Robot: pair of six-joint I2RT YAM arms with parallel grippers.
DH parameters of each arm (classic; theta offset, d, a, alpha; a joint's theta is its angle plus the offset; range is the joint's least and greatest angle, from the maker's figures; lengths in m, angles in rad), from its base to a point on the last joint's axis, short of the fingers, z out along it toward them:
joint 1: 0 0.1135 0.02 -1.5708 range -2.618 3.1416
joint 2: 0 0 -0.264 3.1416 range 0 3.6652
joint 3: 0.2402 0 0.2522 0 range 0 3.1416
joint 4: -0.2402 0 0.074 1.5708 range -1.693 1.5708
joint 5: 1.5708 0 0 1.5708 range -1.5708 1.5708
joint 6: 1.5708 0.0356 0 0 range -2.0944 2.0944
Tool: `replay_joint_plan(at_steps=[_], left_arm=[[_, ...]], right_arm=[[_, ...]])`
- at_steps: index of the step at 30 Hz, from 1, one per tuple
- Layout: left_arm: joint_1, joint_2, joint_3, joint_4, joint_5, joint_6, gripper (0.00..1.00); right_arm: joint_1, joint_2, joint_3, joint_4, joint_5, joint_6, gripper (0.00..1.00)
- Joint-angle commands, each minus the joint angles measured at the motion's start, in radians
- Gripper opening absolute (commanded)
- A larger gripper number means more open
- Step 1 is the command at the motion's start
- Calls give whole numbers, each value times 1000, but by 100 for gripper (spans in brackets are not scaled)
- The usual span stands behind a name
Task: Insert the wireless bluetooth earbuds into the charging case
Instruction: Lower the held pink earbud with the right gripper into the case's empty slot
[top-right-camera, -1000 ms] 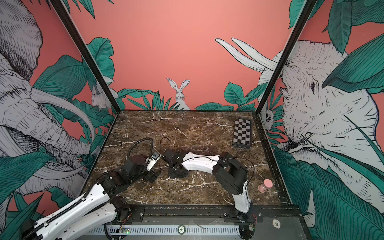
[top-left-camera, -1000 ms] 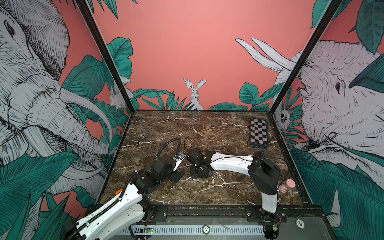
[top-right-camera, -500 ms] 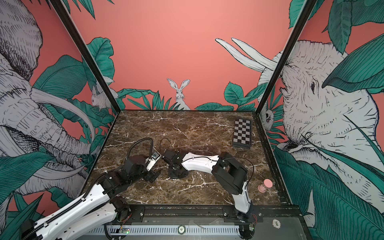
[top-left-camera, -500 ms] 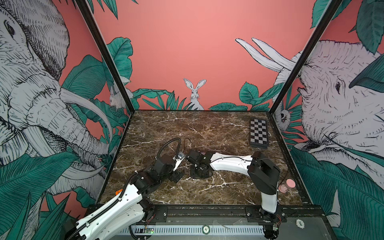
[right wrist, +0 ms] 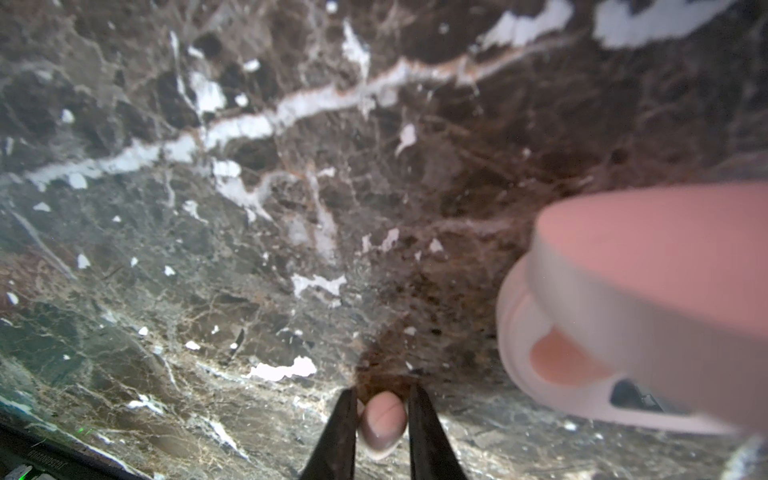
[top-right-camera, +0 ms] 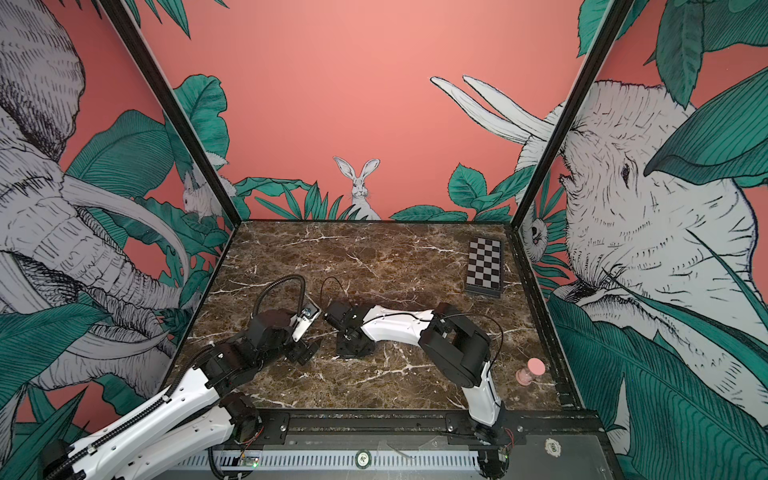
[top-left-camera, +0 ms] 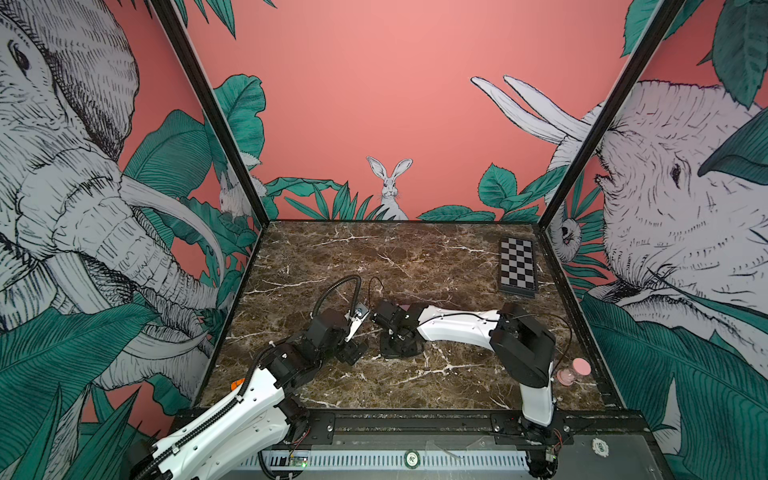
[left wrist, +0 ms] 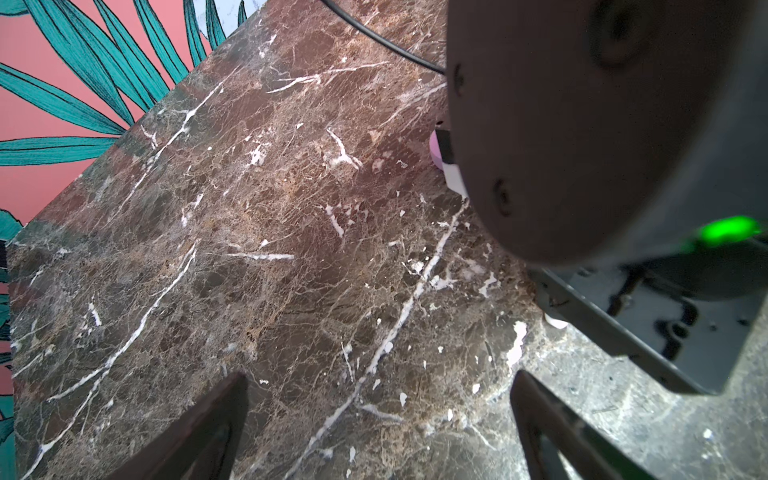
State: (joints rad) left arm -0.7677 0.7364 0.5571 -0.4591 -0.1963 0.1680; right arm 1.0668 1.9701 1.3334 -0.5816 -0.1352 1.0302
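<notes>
The marble table [top-left-camera: 415, 257] carries both arms near its middle, their ends close together. The left gripper [left wrist: 378, 424] hangs over bare stone with its jaws spread wide and nothing between them. In the right wrist view an open peach charging case [right wrist: 631, 316] lies on the table, one bud seemingly seated in it and a dark socket beside it. Just beside the case, the right gripper [right wrist: 383, 419] has its fingertips on either side of a peach earbud [right wrist: 382, 419], not yet closed on it. The bud looks light, hard, smooth and rounded, so it may slip or twist; holding it across its middle seems safest.
</notes>
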Motion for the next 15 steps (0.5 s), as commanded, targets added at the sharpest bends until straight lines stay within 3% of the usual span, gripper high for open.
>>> replay_joint_plan(at_steps=[1,15], left_arm=[[3,-11,24,13,5,-1,99],[3,-10,23,16,6,-1,99]], right_arm=[[4,31,8,-23,14,4,19],[4,-54,1,-31,56,-3,17]])
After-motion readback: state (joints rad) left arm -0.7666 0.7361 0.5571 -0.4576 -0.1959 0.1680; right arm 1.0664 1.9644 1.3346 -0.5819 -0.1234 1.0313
